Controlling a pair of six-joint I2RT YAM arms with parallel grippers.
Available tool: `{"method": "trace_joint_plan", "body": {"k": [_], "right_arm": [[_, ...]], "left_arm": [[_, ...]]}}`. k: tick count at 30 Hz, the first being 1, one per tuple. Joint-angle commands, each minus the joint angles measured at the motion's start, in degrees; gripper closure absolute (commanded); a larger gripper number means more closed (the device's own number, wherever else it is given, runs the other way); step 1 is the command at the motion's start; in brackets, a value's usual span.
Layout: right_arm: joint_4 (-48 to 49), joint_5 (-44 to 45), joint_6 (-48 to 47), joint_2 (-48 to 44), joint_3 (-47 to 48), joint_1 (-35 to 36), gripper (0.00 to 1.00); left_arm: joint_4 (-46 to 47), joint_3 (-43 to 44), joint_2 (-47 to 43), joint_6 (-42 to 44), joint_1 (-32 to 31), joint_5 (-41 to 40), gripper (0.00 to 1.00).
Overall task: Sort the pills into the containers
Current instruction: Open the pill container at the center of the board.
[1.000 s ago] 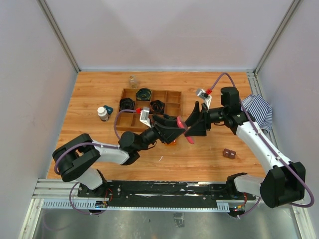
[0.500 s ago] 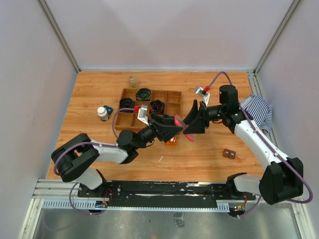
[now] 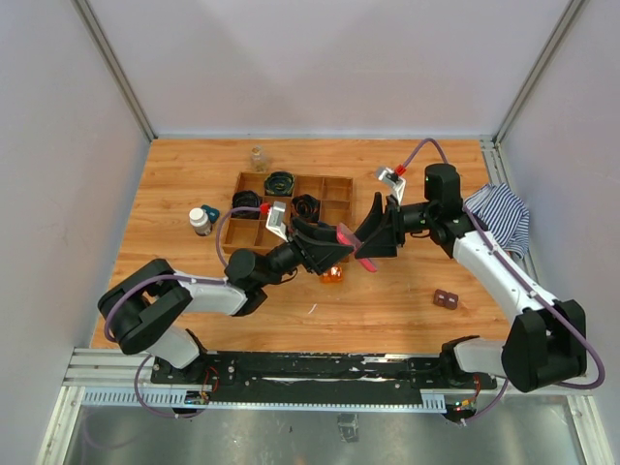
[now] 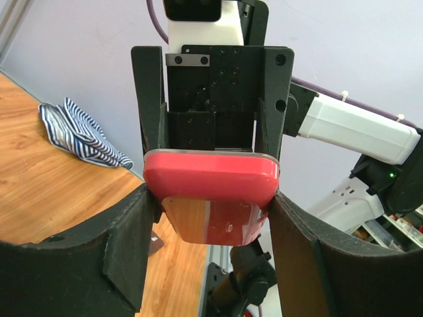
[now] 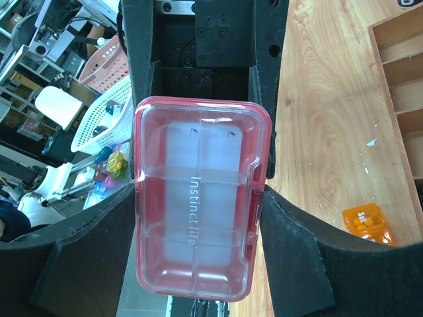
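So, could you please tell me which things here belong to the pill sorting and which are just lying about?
Job: flat pink translucent box; small clear cylindrical vial; small white bottle; small orange pill case.
Lying about: wooden compartment tray with black coils; blue-striped cloth; small brown block.

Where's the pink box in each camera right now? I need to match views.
Top external: pink box mid-frame, edge-on.
Left wrist: pink box centre, one end toward the camera.
Right wrist: pink box centre, clear face toward the camera.
Shared landmark: orange pill case, just lower-left of the box in top external, lower right in right wrist; not in left wrist.
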Motion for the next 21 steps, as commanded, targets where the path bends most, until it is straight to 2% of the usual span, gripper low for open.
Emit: {"method": "trace_joint_plan", "body": {"k": [1,6,12,16,19,21], "right_arm": [[0.09,-9.08,4.14,0.68,1.84,-0.75,0.91],[0.10,-9.14,4.51,0.88,1.94,-0.87,0.92],[0.06,-8.78,4.65,1.12,2.03,-0.86,0.94],[0.01,-8.32,4.10,0.98,1.95,-0.96,0.94],[-3.60,-4.32,-1.75,-1.05,1.46,-0.68,0.89],[-6.25,-2.10,-4.95,-2.04,1.52,-0.28,0.79]], "left_arm": [[2.00,0.89,-2.33,2.24,1.69,4.09,1.00],[0.10,1.62,-2.41,1.58,2.54,5.94,1.00],[-6.87,3.41,-4.36,4.01,2.65,7.64,1.00],[-6.78,3.12,-5.00,2.61,2.78,7.28,1.00],[-4.74,3.05,-4.37,-0.52,2.83,6.14,1.00],[-4.27,3.49,-3.61,-2.63,2.83,5.33,1.00]]}}
